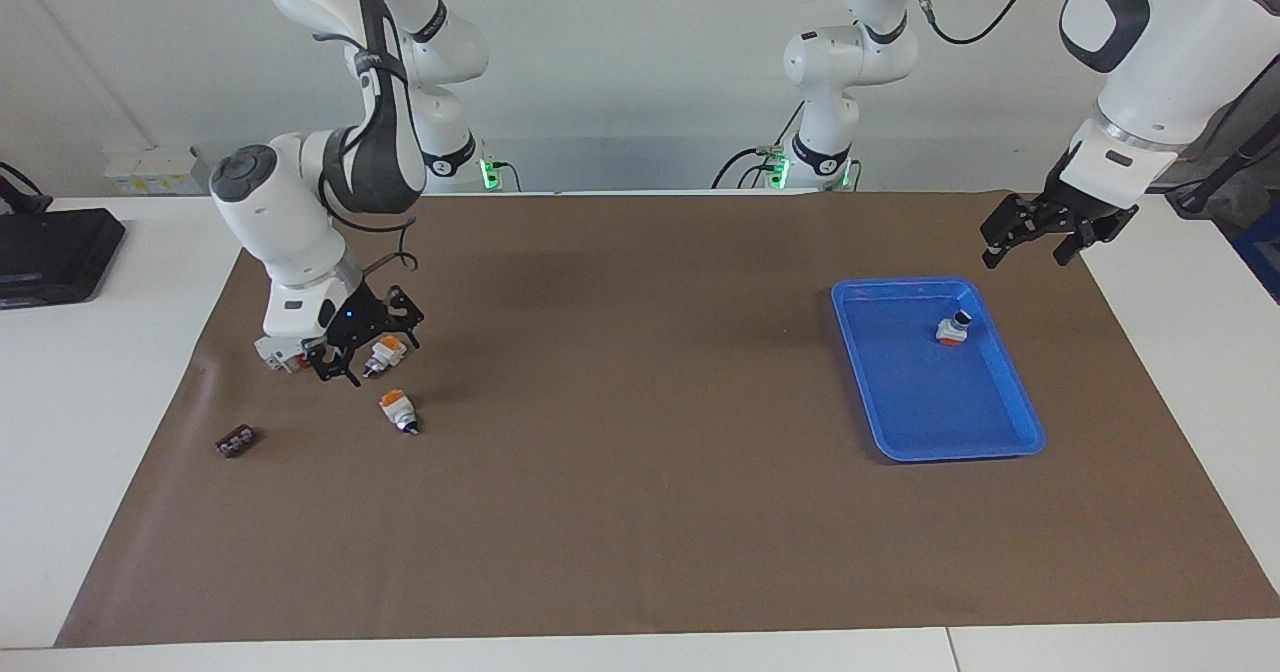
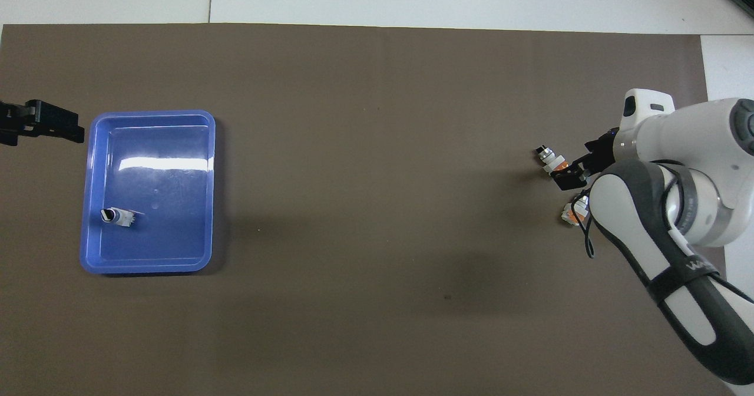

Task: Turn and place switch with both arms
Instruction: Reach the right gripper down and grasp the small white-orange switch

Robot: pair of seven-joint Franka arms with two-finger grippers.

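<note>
At the right arm's end of the worktop (image 1: 640,552), the right pincer (image 1: 365,347) is open above a small, light, rigid plastic switch (image 1: 383,354) with a white body, likely slippery, while the left pincer (image 1: 1040,232) waits released beside the blue tray (image 1: 1030,422).

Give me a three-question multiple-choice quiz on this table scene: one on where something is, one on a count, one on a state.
1. The blue tray lies:
A. toward the left arm's end
B. toward the right arm's end
C. mid-table

2. Switches in view:
A. one
B. two
C. four

3. The left gripper:
A. holds a switch
B. is empty
C. grips the tray's rim

Answers:
1 A: the blue tray sits below the left gripper.
2 C: there is one switch in the tray and three more by the right gripper.
3 B: it hangs open in the air with nothing between its fingers.
</note>
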